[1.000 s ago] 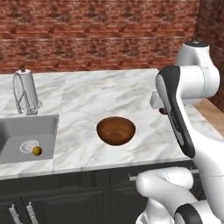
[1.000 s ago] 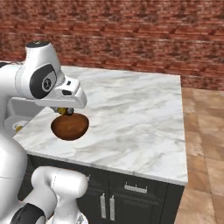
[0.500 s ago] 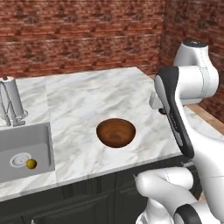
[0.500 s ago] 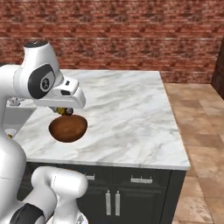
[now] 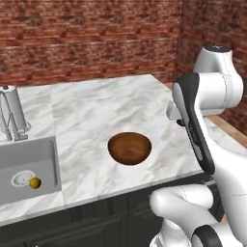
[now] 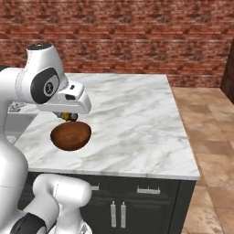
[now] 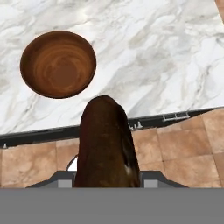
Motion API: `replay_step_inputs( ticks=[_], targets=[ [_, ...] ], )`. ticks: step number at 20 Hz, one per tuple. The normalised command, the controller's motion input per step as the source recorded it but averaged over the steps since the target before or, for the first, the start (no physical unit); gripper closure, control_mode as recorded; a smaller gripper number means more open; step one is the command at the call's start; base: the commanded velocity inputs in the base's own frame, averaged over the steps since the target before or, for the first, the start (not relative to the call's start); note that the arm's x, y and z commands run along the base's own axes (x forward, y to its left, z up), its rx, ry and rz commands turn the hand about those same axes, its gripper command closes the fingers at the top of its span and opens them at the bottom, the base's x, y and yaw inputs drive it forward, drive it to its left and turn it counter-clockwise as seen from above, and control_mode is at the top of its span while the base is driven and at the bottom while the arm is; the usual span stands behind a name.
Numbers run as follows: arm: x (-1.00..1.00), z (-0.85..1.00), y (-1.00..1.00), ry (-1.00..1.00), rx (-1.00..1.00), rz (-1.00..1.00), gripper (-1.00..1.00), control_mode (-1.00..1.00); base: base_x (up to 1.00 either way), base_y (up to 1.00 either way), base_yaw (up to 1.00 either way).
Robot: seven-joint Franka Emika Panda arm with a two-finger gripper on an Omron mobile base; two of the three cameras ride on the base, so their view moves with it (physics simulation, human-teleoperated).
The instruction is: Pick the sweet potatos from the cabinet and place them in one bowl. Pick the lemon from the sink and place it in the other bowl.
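hand view | fingers (image 7: pixel 107 181) clamped on sweet potato (image 7: pixel 106 144)

open marble counter (image 5: pixel 91 116) around wooden bowl (image 5: pixel 129 147), faucet (image 5: pixel 12 116) far left

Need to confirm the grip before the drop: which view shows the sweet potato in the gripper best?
The hand view: the sweet potato fills the lower middle, with the wooden bowl above it. In the right base view just a small bit peeks under the hand. The left base view shows only a dark sliver beside the arm.

A brown wooden bowl (image 6: pixel 70 135) sits on the marble counter (image 6: pixel 132 123).
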Motion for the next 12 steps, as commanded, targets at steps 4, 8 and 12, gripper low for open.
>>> replay_step_inputs(
  ticks=[4,8,12],
  targets=[
    [0.00,0.00,0.00,0.00,0.00,0.00,1.00,1.00,0.10,0.09,0.19],
    [0.00,0.00,0.00,0.00,0.00,0.00,1.00,1.00,0.11,0.04,0.27],
    [0.00,0.00,0.00,0.00,0.00,0.00,1.00,1.00,0.20,0.06,0.22]
  ],
)
